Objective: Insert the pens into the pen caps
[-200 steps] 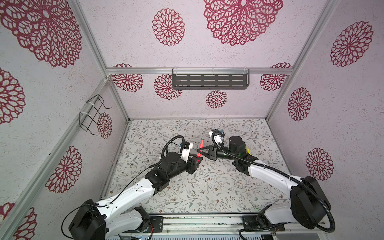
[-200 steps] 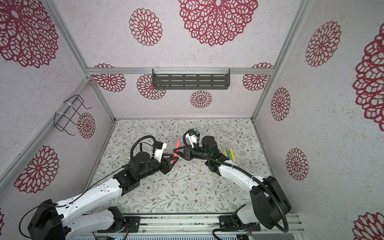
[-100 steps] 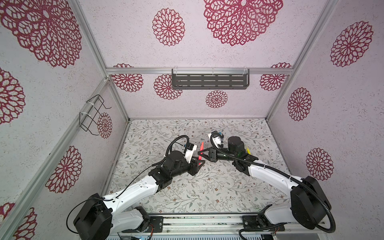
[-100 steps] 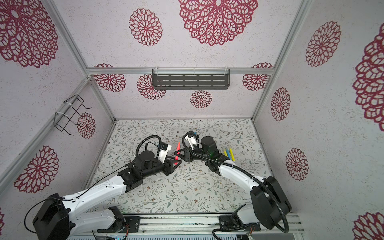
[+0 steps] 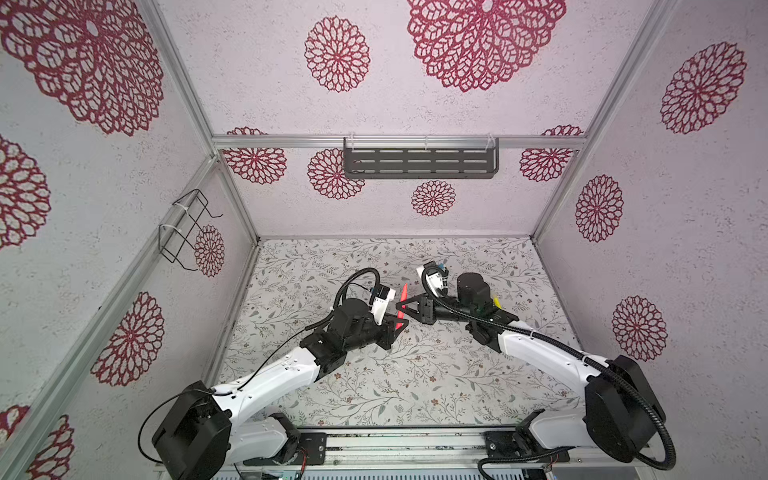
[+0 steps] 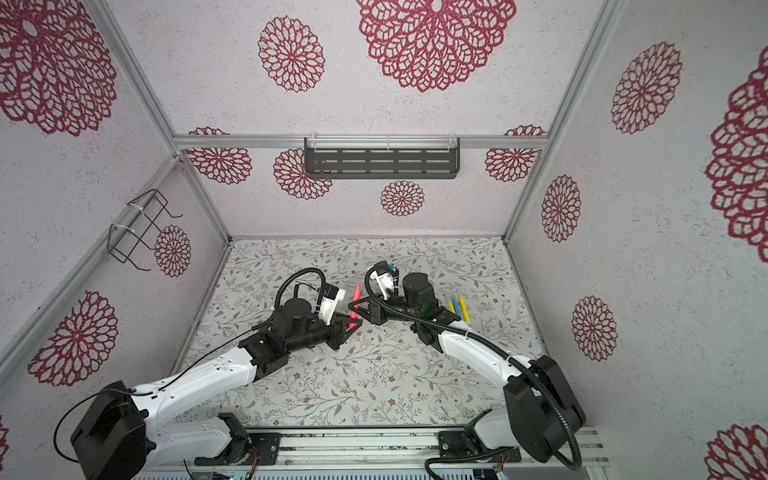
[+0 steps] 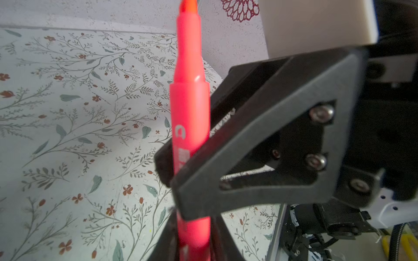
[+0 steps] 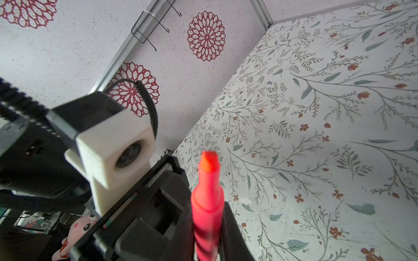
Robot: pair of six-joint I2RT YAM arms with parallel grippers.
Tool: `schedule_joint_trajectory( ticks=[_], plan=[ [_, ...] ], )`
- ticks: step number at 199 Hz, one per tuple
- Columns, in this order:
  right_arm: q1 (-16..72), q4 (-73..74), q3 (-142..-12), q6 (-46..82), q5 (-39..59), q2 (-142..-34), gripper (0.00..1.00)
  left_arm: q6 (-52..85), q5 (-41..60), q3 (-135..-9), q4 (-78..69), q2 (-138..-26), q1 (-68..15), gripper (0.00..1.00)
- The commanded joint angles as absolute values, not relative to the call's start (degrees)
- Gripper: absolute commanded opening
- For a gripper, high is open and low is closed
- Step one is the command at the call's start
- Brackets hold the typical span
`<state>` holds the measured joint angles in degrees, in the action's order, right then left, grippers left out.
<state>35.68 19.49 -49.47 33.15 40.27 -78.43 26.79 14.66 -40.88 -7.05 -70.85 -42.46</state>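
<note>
**Both grippers clenched on the red-pink pen, mid-air handover**

The red-pink pen (image 7: 190, 108) stands roughly upright above the mat (image 5: 415, 382), centre of the scene, tip end up and bare. The left gripper (image 5: 397, 327) is clamped on the low barrel. The right gripper (image 5: 400, 306) is clamped just above it, mid-barrel, and the two sets of fingers sit very close together. Two yellow pens (image 6: 464, 311) and a blue pen (image 6: 457, 306) lie on the mat to the right, behind the right arm. I can't pick out any cap in these views.

This looks like a regrip or pass between the arms. To do it well:
- Only one gripper should release, and only once the other's hold is firm.
- Open slowly so the pen doesn't tilt or slip down.
- Back straight off sideways so the fingers don't knock each other.
- Keep the holding grip low so the tapered end stays clear for a cap.
</note>
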Motion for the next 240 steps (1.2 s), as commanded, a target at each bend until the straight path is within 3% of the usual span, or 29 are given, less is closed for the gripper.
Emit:
schedule_joint_trajectory(
  ticks=[1, 37, 48, 62, 89, 108, 187, 240],
  plan=[
    [36.04, 21.2, -50.81, 31.86, 39.86, -76.3, 0.11, 26.88, 15.27, -42.19, -7.31, -70.89, -42.12, 0.13],
    [36.05, 21.16, -50.7, 31.93, 39.4, -76.03, 0.11, 26.77, 14.57, -42.01, -6.77, -70.71, -41.92, 0.0],
    [36.1, 21.1, -50.69, 31.91, 39.15, -75.95, 0.13, 26.7, 14.31, -42.01, -6.42, -70.68, -41.84, 0.0],
    [36.13, 21.05, -50.69, 32.01, 38.72, -75.71, 0.24, 26.89, 13.09, -42.01, -5.8, -70.62, -41.86, 0.0],
    [36.07, 20.46, -50.54, 31.73, 38.08, -74.91, 0.52, 27.23, 11.24, -41.37, -5.51, -70.41, -41.5, 0.0],
    [36.04, 19.37, -50.46, 30.95, 37.08, -73.91, 0.6, 28.22, 10.52, -40.46, -5.98, -70.06, -40.55, 0.0],
    [34.93, 4.5, -53.35, 23.57, 27.0, -70.7, 0.64, 31.46, 10.73, -35.71, -8.82, -67.26, -36.77, 0.0],
    [28.2, -6.33, -58.1, 21.63, 21.38, -73.28, 0.64, 31.74, 10.77, -33.89, -8.65, -65.77, -36.47, 0.0]
  ],
)
